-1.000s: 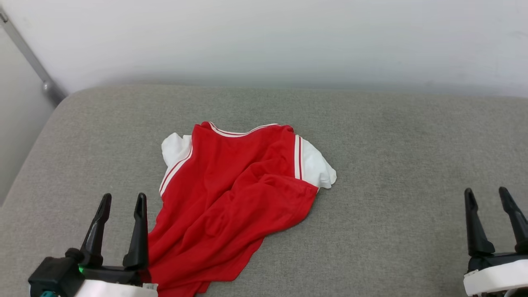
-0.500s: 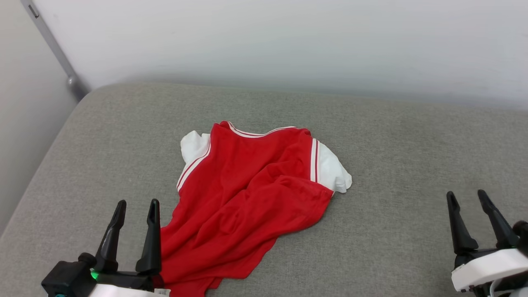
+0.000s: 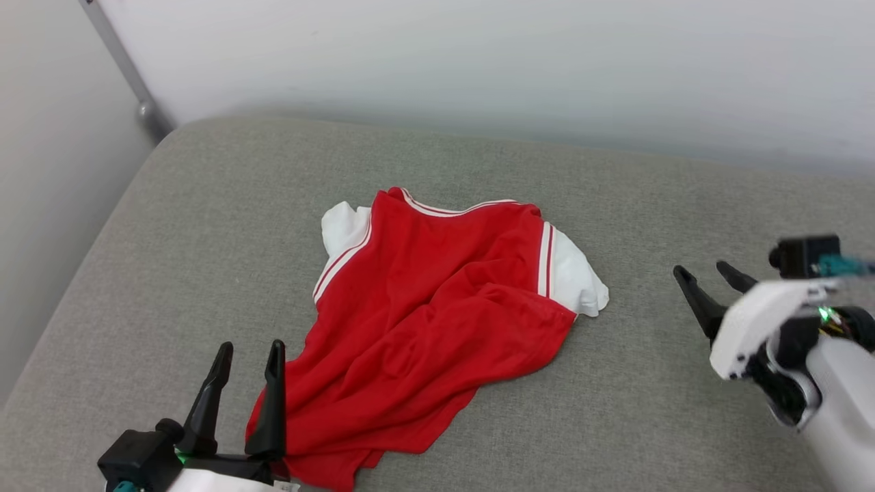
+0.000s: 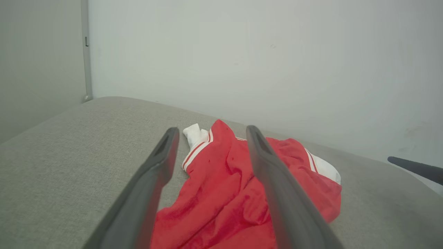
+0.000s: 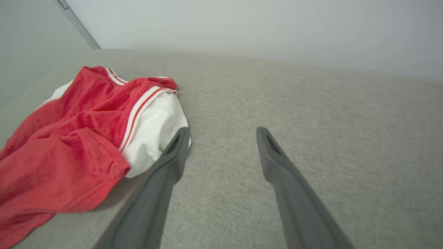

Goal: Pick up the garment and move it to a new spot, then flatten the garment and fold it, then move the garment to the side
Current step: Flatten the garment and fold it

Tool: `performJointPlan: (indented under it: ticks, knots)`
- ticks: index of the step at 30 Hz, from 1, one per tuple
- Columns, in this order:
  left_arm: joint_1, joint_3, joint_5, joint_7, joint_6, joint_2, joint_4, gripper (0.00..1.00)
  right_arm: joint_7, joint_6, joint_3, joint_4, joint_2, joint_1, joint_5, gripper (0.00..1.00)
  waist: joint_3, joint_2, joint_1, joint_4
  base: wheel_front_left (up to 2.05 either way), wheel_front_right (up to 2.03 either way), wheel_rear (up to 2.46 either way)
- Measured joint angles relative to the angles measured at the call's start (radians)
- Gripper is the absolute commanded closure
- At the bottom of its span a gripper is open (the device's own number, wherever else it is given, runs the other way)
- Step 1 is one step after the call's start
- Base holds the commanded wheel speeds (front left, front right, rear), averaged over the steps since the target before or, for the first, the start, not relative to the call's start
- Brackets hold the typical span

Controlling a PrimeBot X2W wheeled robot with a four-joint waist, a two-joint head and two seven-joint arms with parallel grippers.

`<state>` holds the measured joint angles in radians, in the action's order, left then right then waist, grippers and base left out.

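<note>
pickup looks to be our step: garment (image 3: 424,307) lies crumpled on the cushion (image 3: 683,198); our left gripper (image 3: 251,344) and right gripper (image 3: 699,268) gape empty, so next we must reach in and pinch cloth.

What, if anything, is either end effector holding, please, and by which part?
Nothing: the left end effector and right end effector are open and empty; the crumpled red-and-white fabric jersey lies free.
</note>
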<state>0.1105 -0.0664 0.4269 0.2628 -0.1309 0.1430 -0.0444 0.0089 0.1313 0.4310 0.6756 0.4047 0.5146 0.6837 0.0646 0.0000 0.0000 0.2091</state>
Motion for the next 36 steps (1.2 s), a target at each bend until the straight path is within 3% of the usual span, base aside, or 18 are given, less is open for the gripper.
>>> performJointPlan:
  ticks: [5,13,23,28,29,30,31,36]
  knots:
    - [-0.014,-0.02,0.008,0.0,0.0,-0.007,0.025,0.0,0.229,0.0,0.109,0.076,-0.001,0.142,0.096,0.0,0.009,0.0,0.0,0.024,0.0,0.0,0.0]
    - [-0.053,-0.064,0.032,0.0,0.0,-0.015,0.077,0.0,0.408,0.0,0.134,0.289,-0.044,0.307,0.153,0.0,0.044,0.0,0.0,0.087,0.0,0.0,0.0]
    - [-0.101,-0.103,0.072,0.0,0.0,-0.016,0.122,0.0,0.464,0.0,0.146,0.47,-0.113,0.362,0.158,0.0,0.111,0.0,0.0001,0.194,0.0,0.0,0.0]
    - [-0.131,-0.122,0.088,0.0,0.0,-0.019,0.139,0.0,0.47,0.0,0.164,0.525,-0.113,0.389,0.141,0.0,0.147,0.0,0.0,0.233,0.0,0.0,0.0]
    - [-0.137,-0.123,0.091,0.0,0.0,-0.017,0.143,0.0,0.463,0.0,0.164,0.53,-0.11,0.393,0.141,0.57,0.153,0.0,0.0,0.239,0.0,0.0,0.0]
    - [-0.14,-0.124,0.094,0.0,0.0,-0.016,0.144,0.0,0.451,0.0,0.166,0.535,-0.107,0.397,0.136,0.92,0.159,0.0,0.0,0.244,0.0,0.0,0.0]
    - [-0.141,-0.124,0.096,0.0,0.0,-0.015,0.146,0.0,0.448,0.0,0.166,0.541,-0.105,0.402,0.135,1.0,0.163,0.0,0.0,0.248,0.0,0.0,0.0]
    - [-0.146,-0.118,0.097,0.0,0.0,-0.012,0.151,0.0,0.457,0.001,0.168,0.553,-0.088,0.429,0.137,1.0,0.17,0.0,0.0,0.235,0.0,0.0,0.0]
